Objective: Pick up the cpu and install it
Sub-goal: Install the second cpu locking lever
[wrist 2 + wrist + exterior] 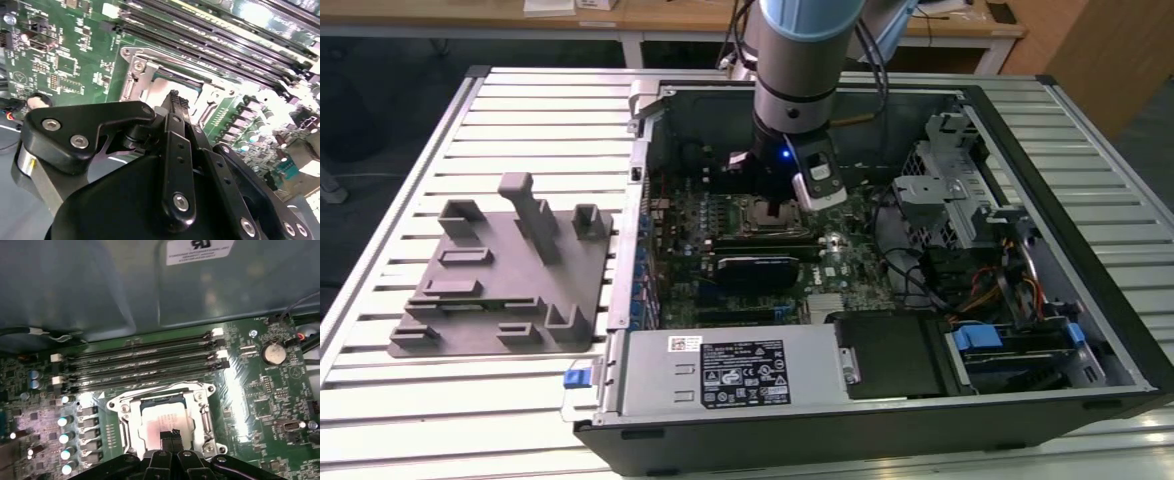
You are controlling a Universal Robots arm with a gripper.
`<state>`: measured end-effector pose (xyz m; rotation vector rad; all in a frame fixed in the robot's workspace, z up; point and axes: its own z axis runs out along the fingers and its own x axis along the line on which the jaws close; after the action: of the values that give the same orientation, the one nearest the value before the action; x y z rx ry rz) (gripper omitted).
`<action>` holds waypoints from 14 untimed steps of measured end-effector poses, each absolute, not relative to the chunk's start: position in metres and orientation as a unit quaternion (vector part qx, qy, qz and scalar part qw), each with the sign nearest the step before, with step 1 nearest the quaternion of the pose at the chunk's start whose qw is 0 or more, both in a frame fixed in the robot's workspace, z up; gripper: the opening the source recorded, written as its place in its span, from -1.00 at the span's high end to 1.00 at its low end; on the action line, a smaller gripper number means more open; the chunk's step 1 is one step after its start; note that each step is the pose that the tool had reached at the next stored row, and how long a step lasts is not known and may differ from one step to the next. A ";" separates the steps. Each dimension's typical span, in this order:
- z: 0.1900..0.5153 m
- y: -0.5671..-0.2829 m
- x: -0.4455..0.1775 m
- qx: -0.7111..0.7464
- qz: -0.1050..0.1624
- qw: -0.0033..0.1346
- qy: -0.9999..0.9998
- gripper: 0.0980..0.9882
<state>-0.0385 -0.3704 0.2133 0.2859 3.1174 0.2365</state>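
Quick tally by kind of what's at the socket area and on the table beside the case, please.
CPU, in the socket frame under the gripper: 1
Socket frame: 1
Coin cell battery: 1
Grey tray with posts: 1
Computer case: 1
Total: 5

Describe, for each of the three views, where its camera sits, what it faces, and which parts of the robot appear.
Exterior view: off the arm, above the open computer case; the arm reaches inside.
First wrist view: on the arm, facing the cpu in its socket; the claw enters the frame.
Second wrist view: on the arm, behind the claw, facing the motherboard.
Both wrist views share the socket.
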 end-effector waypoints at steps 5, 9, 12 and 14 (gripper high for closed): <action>0.214 -0.370 -0.038 0.091 0.075 0.001 0.993 0.98; 0.218 -0.370 -0.038 0.091 0.076 0.002 0.993 0.98; 0.218 -0.370 -0.038 0.091 0.075 0.002 0.993 0.98; 0.218 -0.370 -0.038 0.091 0.075 0.002 0.993 0.98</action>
<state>-0.0384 -0.3702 0.2178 0.2858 3.1163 0.2367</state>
